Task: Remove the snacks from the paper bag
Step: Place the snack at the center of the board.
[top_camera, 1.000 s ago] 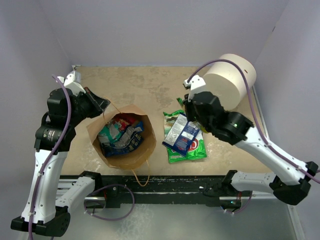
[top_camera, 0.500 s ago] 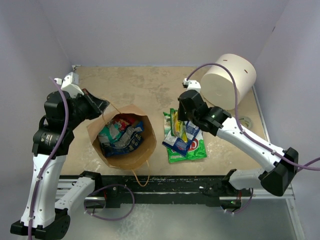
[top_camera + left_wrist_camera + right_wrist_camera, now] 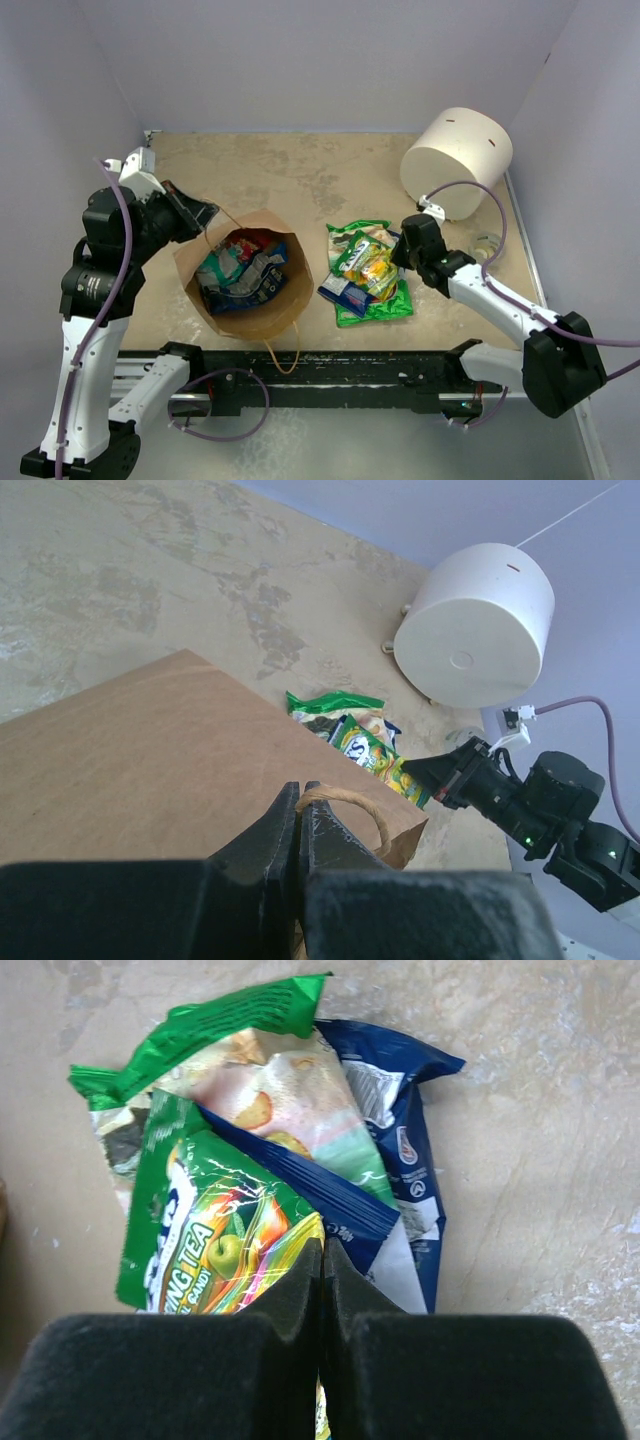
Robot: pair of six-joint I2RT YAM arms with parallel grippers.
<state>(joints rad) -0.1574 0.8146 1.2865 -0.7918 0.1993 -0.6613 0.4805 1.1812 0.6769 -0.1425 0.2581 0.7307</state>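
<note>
Above: snacks (image 3: 240, 268) are seen inside the paper bag (image 3: 255, 322), others piled right of it. Left wrist: its handle (image 3: 345, 805) is pinched in the closed left gripper (image 3: 300, 810). Right wrist: a yellow-green packet (image 3: 215, 1250) is clamped by the closed right gripper (image 3: 321, 1260); it should be released flat.

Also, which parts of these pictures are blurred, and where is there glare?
Left wrist view: the left gripper fills the bottom, dark and soft, while the paper bag and the white cylinder look sharp. Right wrist view: the right gripper is a black blur, and the yellow-green packet is sharp with shiny reflections. Top external view: the light is even and the shadows are soft.
</note>
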